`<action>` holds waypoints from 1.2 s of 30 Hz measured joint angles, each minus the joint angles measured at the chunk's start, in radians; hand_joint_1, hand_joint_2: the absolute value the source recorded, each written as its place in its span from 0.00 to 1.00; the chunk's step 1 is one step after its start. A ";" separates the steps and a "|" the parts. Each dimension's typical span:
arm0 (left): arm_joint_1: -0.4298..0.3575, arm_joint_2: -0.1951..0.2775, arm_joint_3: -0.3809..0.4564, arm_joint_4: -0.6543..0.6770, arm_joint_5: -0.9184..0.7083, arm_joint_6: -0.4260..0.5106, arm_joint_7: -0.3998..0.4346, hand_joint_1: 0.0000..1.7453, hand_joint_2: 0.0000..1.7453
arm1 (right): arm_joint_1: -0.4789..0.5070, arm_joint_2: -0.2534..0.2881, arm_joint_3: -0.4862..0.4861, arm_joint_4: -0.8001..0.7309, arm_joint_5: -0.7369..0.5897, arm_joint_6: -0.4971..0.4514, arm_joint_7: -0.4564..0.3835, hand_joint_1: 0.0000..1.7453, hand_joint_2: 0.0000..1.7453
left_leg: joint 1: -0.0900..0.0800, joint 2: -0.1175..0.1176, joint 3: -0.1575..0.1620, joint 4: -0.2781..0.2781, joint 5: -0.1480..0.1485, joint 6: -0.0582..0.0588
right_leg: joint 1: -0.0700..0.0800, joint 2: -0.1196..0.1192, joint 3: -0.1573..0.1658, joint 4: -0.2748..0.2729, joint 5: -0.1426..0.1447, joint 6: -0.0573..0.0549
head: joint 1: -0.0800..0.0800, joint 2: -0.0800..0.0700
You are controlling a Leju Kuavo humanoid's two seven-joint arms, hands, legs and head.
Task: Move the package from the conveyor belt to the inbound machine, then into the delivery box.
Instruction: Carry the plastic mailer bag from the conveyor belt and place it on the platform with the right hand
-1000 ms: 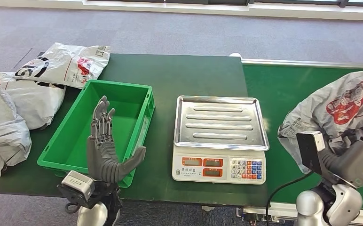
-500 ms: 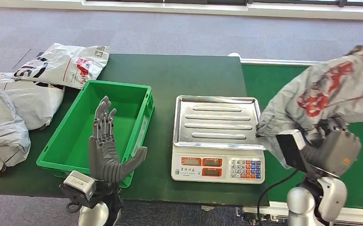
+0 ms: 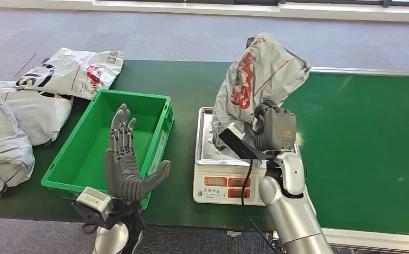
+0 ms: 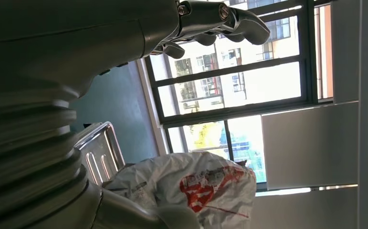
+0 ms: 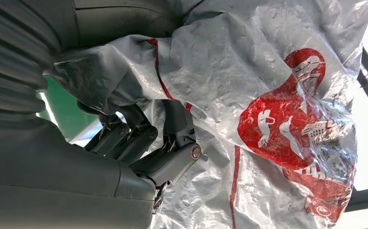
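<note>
Your right hand (image 3: 268, 127) gripped the grey package (image 3: 255, 79) with the red print, its fingers (image 5: 139, 138) closed into the crumpled plastic. The package stood above the steel tray of the scale (image 3: 247, 161), with its lower edge down at the tray; if it really touched the tray, I could not tell. The conveyor belt (image 3: 361, 143) lay just to the right of the scale. Your left hand (image 3: 125, 166) was raised over the near wall of the green box (image 3: 72, 164), the palm upright, the fingers spread and holding nothing. Three more grey packages (image 3: 38, 103) lay on the table left of the box.
</note>
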 joint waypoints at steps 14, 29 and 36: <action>-0.001 0.000 -0.003 0.002 0.001 0.016 -0.001 0.00 1.00 | -0.052 0.003 0.044 0.107 -0.026 -0.035 0.003 1.00 1.00 | 0.000 0.000 0.000 0.000 0.000 0.000 | 0.000 -0.001 0.000 0.000 0.000 0.000 | 0.000 0.000; -0.001 0.000 -0.003 0.004 -0.005 0.011 -0.001 0.00 1.00 | -0.061 0.004 0.052 0.125 -0.023 -0.084 0.020 0.00 0.00 | 0.000 0.000 0.000 0.000 0.000 0.000 | 0.000 -0.001 -0.001 0.000 0.000 0.000 | 0.000 0.000; -0.001 0.000 -0.003 0.008 -0.006 0.009 -0.002 0.00 1.00 | -0.060 0.003 0.052 0.125 -0.031 -0.091 0.021 0.00 0.00 | 0.000 0.000 0.000 0.000 0.000 0.000 | 0.000 -0.001 -0.001 0.000 0.000 0.000 | 0.000 0.000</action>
